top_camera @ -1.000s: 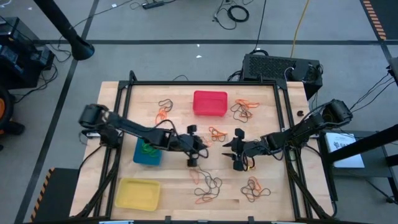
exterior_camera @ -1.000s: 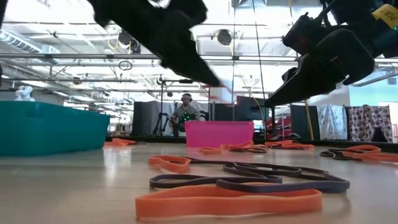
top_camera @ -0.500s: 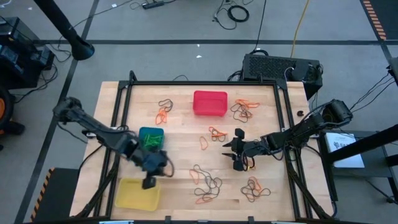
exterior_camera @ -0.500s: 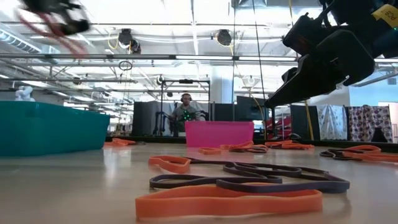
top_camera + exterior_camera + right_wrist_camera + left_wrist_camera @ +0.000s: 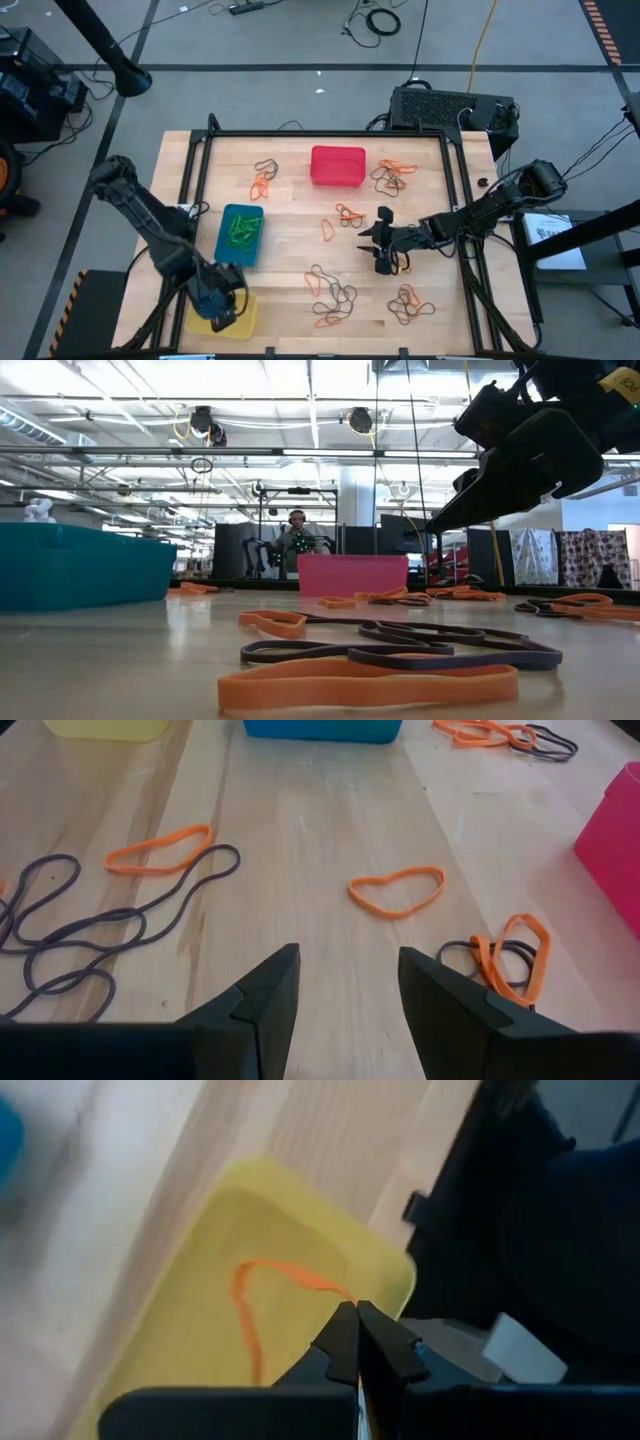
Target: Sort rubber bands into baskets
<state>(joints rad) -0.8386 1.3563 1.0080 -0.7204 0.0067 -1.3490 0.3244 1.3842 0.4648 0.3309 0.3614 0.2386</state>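
My left gripper [image 5: 357, 1325], clenched on an orange rubber band [image 5: 250, 1305], hangs over the yellow basket [image 5: 385, 1265] at the table's [image 5: 300, 215] near-left corner.

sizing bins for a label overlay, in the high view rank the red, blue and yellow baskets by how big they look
1. yellow basket, though the left gripper covers part of it
2. red basket and blue basket look alike, so I won't rank them

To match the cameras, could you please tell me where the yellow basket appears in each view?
High view: yellow basket at the table's lower left, partly under the left pincer.
Low view: not in it.
Left wrist view: fills the middle, an orange rubber band over it.
Right wrist view: top left edge.
Shared landmark: the blue basket beside it.
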